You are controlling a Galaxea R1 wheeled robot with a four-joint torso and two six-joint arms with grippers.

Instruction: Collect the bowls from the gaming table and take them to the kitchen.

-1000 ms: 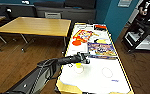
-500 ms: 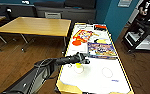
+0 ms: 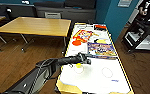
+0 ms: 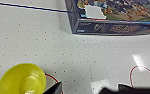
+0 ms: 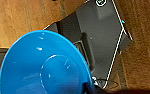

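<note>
Little has shifted over the last second: the left arm (image 3: 63,61) still reaches out across the gaming table (image 3: 98,80), its wrist hanging just above the yellow bowl (image 3: 78,66), and the camera holds the same outlook. That bowl sits upright on the glossy white top, on a faint red circle marking, near the table's left rim. In the left wrist view the yellow bowl (image 4: 22,79) lies open side up, touching the red circle line, with the left gripper (image 4: 88,88) dark at the frame's edge beside it; whether its fingers are apart or together cannot be told. A dark blue game box (image 4: 111,17) lies flat on the white top, well apart from the bowl. In the head view more colourful game boxes (image 3: 101,48) cover the far half of the table, and a plain brown wooden table (image 3: 36,26) stands to its left. The blue bowl (image 5: 43,65) looms large in the right wrist view, above wood flooring and the robot's dark base (image 5: 98,37); the right gripper's state cannot be told
</note>
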